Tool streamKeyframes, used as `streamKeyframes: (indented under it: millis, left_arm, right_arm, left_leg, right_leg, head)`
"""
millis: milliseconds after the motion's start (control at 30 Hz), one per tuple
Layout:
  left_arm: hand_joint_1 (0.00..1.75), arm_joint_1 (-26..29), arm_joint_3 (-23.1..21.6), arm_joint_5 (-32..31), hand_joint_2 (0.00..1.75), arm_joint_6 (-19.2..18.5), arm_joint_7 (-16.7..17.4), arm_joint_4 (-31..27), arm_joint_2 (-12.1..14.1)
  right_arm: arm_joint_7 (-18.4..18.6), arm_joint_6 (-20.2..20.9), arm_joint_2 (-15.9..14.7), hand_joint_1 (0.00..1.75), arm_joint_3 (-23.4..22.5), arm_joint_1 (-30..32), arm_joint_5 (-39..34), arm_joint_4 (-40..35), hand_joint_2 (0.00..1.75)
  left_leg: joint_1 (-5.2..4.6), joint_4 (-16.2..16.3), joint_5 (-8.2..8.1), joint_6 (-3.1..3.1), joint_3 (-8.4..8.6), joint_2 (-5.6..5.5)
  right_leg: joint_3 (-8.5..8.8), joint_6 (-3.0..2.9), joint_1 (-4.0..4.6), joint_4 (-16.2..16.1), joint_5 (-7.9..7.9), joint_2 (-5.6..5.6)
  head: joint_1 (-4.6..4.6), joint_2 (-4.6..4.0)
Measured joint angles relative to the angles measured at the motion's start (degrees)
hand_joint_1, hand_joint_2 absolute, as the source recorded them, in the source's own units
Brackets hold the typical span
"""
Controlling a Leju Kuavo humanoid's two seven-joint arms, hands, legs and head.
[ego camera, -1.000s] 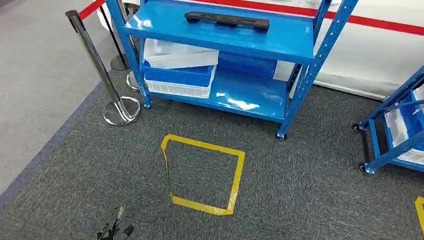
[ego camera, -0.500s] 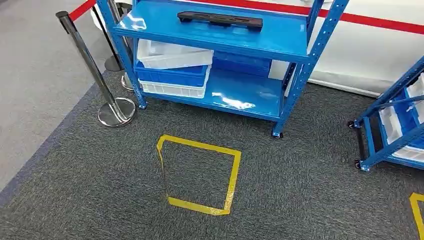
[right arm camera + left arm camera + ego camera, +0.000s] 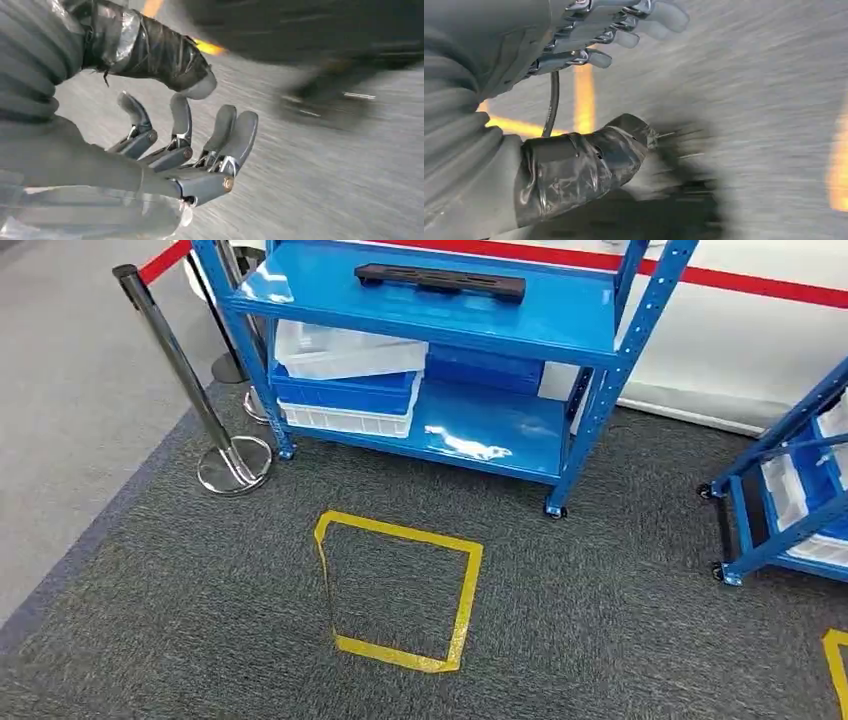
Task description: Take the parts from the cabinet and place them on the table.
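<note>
A long black part lies on the top shelf of the blue cabinet ahead of me in the head view. On the lower shelf are stacked white and blue bins. My left hand hangs over blurred carpet, fingers spread and holding nothing. My right hand also hangs above the floor, fingers apart and empty.
A yellow tape square marks the grey carpet in front of the cabinet. A chrome stanchion post with a red belt stands at the left. A second blue wheeled rack with bins sits at the right. Another yellow tape mark lies at the lower right.
The camera has shifted a little, so the cabinet sits slightly left in the picture. The dark hand seen at the bottom edge a second ago has left the head view.
</note>
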Motion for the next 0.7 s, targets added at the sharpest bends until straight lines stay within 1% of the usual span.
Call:
streamKeyframes:
  millis: [33, 67, 100, 133, 167, 200, 233, 267, 300, 333, 367, 400, 467, 500, 533, 567, 600, 633, 667, 700]
  left_arm:
    - [0.0, 2.02, 0.0, 0.0, 1.75, 0.0, 0.0, 1.43, -0.06]
    - [0.0, 3.59, 0.0, 0.0, 1.75, -0.07, 0.0, 2.82, -0.13]
    - [0.0, 5.13, 0.0, 0.0, 1.75, -0.04, 0.02, 4.31, -0.13]
    - [0.0, 6.37, 0.0, 0.0, 1.75, -0.04, 0.0, 5.72, -0.09]
    - [0.0, 7.34, 0.0, 0.0, 1.75, -0.02, 0.02, 6.96, 0.0]
    - [0.0, 8.03, 0.0, 0.0, 1.75, 0.0, 0.02, 8.09, 0.04]
    - [0.0, 8.26, 0.0, 0.0, 1.75, 0.0, 0.0, 8.6, 0.07]
    - [0.0, 8.1, 0.0, 0.0, 1.75, 0.04, 0.0, 8.95, 0.09]
    - [0.0, 7.36, 0.0, -0.02, 1.75, 0.04, -0.04, 8.95, 0.18]
    - [0.0, 6.28, 0.0, -0.02, 1.75, 0.02, -0.13, 8.9, 0.18]
    - [0.0, 4.72, 0.0, -0.02, 1.75, 0.02, -0.18, 8.66, 0.18]
    - [0.0, 3.28, 0.0, 0.0, 1.75, 0.02, -0.31, 7.85, 0.15]
    - [0.0, 0.68, 0.0, -0.02, 1.75, 0.0, -0.42, 6.09, 0.07]
    - [0.0, -0.84, 0.0, -0.02, 1.75, 0.0, -0.5, 5.18, -0.04]
    - [0.0, -2.1, -0.02, -0.02, 1.75, -0.04, -0.52, 4.09, -0.15]
    - [0.0, -3.33, -0.02, -0.02, 1.75, -0.04, -0.52, 3.06, -0.15]
    - [0.0, -4.77, 0.0, -0.02, 1.75, -0.04, -0.52, 1.8, -0.15]
    - [0.0, -5.96, 0.0, -0.02, 1.75, -0.04, -0.52, 0.72, -0.15]
    - [0.0, -7.05, 0.0, -0.02, 1.75, -0.04, -0.52, -0.98, -0.11]
    - [0.0, -7.9, 0.02, -0.02, 1.75, 0.02, -0.52, -2.09, -0.09]
  right_arm:
    - [-0.02, 0.0, 0.0, 1.75, 0.0, -1.61, 0.0, -1.45, 1.75]
    - [-0.07, -0.04, 0.0, 1.75, -0.02, -3.1, 0.0, -3.02, 1.75]
    - [-0.07, -0.02, -0.02, 1.75, -0.02, -4.8, 0.0, -4.47, 1.75]
    - [-0.07, -0.02, -0.02, 1.75, -0.02, -6.05, 0.0, -5.79, 1.75]
    - [-0.07, -0.02, -0.04, 1.75, -0.02, -6.85, 0.0, -6.94, 1.75]
    - [-0.07, -0.02, -0.06, 1.75, -0.02, -7.44, 0.0, -8.09, 1.75]
    - [-0.07, -0.02, -0.06, 1.75, -0.02, -7.53, 0.0, -8.6, 1.75]
    - [-0.07, -0.02, -0.06, 1.75, -0.02, -7.42, 0.0, -8.99, 1.75]
    - [-0.07, -0.02, -0.04, 1.75, -0.02, -6.94, 0.0, -9.02, 1.75]
    - [0.02, -0.02, -0.06, 1.75, -0.02, -6.19, 0.0, -8.97, 1.75]
    - [0.09, -0.02, -0.06, 1.75, -0.02, -4.77, 0.0, -8.66, 1.75]
    - [0.09, -0.02, -0.06, 1.75, -0.02, -3.29, 0.0, -7.9, 1.75]
    - [0.24, -0.02, 0.0, 1.75, -0.02, -0.58, 0.0, -5.9, 1.75]
    - [0.33, -0.02, 0.0, 1.75, 0.0, 0.84, 0.0, -5.1, 1.75]
    - [0.44, -0.02, -0.02, 1.75, 0.0, 2.45, 0.0, -4.11, 1.75]
    - [0.5, -0.02, -0.02, 1.75, 0.0, 3.73, 0.0, -3.1, 1.75]
    - [0.52, -0.02, -0.02, 1.75, 0.0, 4.87, 0.0, -2.06, 1.75]
    - [0.59, -0.02, -0.02, 1.75, 0.0, 6.14, -0.02, -0.44, 1.75]
    - [0.59, -0.02, -0.02, 1.75, 0.0, 7.07, -0.04, 1.25, 1.75]
    - [0.59, -0.02, -0.02, 1.75, 0.0, 7.88, -0.04, 2.43, 1.75]
  left_leg:
    - [0.18, 1.44, -1.11, -0.35, -0.49, 0.07]
    - [0.27, 4.62, -3.26, -0.61, -2.07, 0.19]
    - [0.47, 9.2, -5.67, -0.88, -4.39, 0.2]
    - [0.55, 13.87, -7.69, -1.11, -6.78, 0.21]
    - [0.59, 16.87, -8.43, -1.34, -8.39, 0.22]
    - [0.67, 17.29, -7.8, -1.49, -8.78, 0.25]
    - [0.76, 15.13, -5.97, -1.51, -7.89, 0.31]
    - [0.84, 10.67, -3.36, -1.52, -5.77, 0.39]
    - [0.87, 4.71, -0.53, -1.41, -2.72, 0.59]
    - [0.9, 0.2, 0.57, -1.17, -0.43, 0.81]
    - [0.43, -0.1, 0.52, -0.69, 0.07, 0.83]
    - [0.44, -0.16, 0.5, -0.19, -0.02, 0.8]
    - [0.18, -0.14, 0.37, 0.45, -0.05, 0.73]
    - [0.51, -0.76, 0.78, 1.05, 0.15, 0.73]
    - [0.62, -1.06, 0.99, 1.4, 0.39, 0.72]
    - [0.59, -1.1, 0.98, 1.54, 0.37, 0.7]
    - [0.56, -1.09, 0.92, 1.74, 0.3, 0.7]
    - [0.48, -1.06, 0.89, 1.84, 0.23, 0.68]
    - [0.43, -0.97, 0.82, 1.95, 0.15, 0.51]
    - [0.41, -0.82, 0.8, 1.98, 0.13, 0.08]
  right_leg:
    - [0.13, -0.17, -0.07, -0.19, 0.07, 0.12]
    - [0.01, -0.54, -0.1, -0.16, 0.07, 0.27]
    - [-0.08, -0.55, -0.05, -0.14, 0.06, 0.46]
    - [-0.16, -0.55, -0.01, -0.11, 0.06, 0.69]
    - [-0.22, -0.55, -0.01, -0.06, 0.05, 0.81]
    - [-0.2, -0.54, -0.03, -0.03, 0.04, 1.02]
    - [-0.16, -0.51, -0.08, 0.0, 0.02, 1.12]
    - [-0.06, -0.39, -0.13, 0.0, -0.05, 1.15]
    - [0.12, -0.2, -0.19, 0.01, -0.16, 1.13]
    - [0.25, 0.04, -0.15, 0.02, -0.29, 0.97]
    - [-0.36, 0.47, 0.17, 0.01, -0.57, 0.74]
    - [-0.19, 0.75, 0.12, -0.06, -0.64, 0.69]
    - [0.09, 1.31, -0.01, -0.34, -0.48, 0.69]
    - [0.23, 1.75, 0.05, -0.17, -0.63, 0.65]
    - [0.11, 1.99, -0.12, 0.86, -1.34, 0.58]
    - [-1.21, 2.16, 0.0, 3.33, -3.2, 0.39]
    - [-3.55, 2.3, 0.05, 7.75, -5.77, 0.31]
    - [-6.14, 2.43, 0.0, 12.83, -8.16, 0.26]
    - [-8.34, 2.5, 0.0, 17.05, -9.56, 0.2]
    - [-9.3, 2.52, 0.0, 18.67, -9.38, 0.15]
  head:
    - [-0.11, 0.0]
    - [-0.37, 0.0]
    - [-0.33, 0.0]
    - [-0.31, 0.0]
    - [-0.33, 0.0]
    - [-0.35, 0.0]
    - [-0.33, -0.02]
    - [-0.35, 0.0]
    - [-0.33, 0.0]
    - [-0.37, 0.0]
    - [-0.37, 0.0]
    - [0.0, 0.0]
    - [0.0, 0.0]
    - [-0.02, 0.0]
    - [0.04, 0.0]
    - [0.22, 0.0]
    - [0.22, 0.0]
    - [0.18, 0.0]
    - [0.11, 0.0]
    - [0.18, 0.0]
